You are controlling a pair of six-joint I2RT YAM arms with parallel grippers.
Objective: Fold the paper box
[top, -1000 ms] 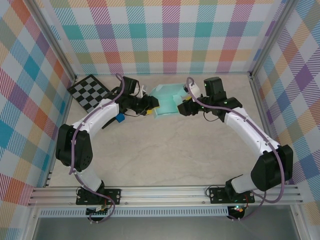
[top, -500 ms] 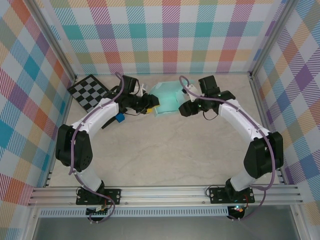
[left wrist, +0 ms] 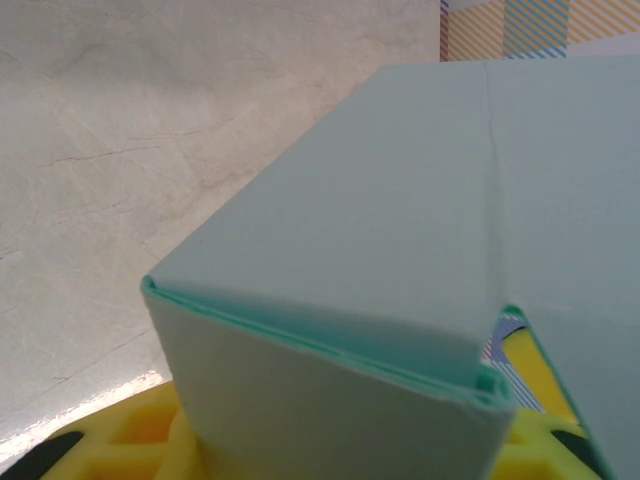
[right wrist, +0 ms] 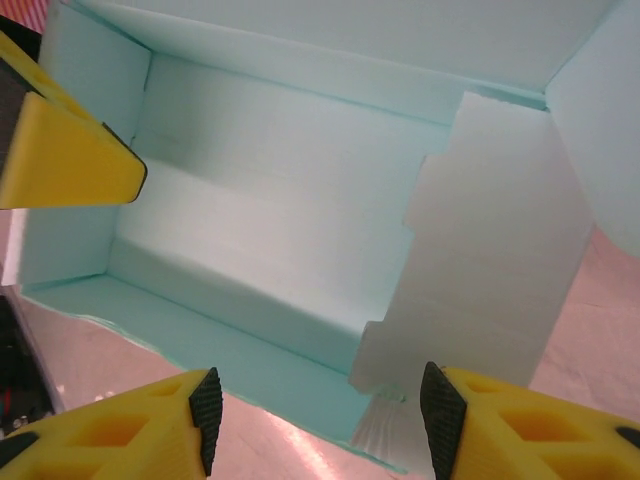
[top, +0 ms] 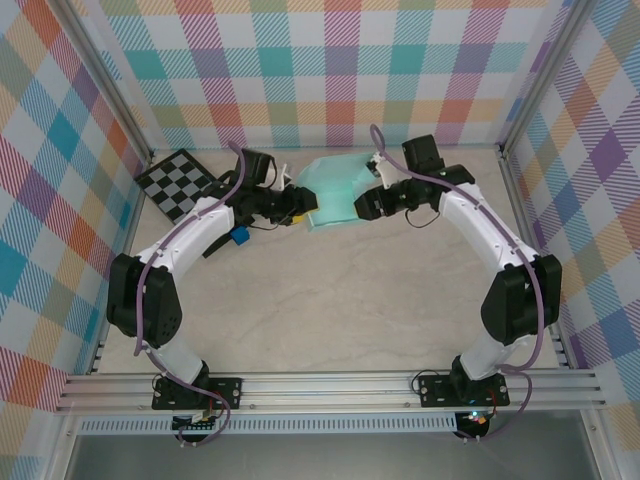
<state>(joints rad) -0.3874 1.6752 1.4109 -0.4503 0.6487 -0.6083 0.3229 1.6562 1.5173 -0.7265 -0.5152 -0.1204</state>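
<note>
1. Paper box (top: 335, 188), mint card and half-formed, is at the far middle of the table (top: 330, 300) between both arms, its open side facing the right one (a loose flap (right wrist: 500, 230) stands inside).
2. Left gripper (top: 303, 205) is clamped on the box's left wall, one yellow finger (right wrist: 60, 150) inside.
3. Right gripper (right wrist: 320, 410) has its jaws spread and holds nothing, just beside the open edge.
4. Checkerboard (top: 180, 183) and blue cube (top: 240, 236) lie off to the left.
</note>
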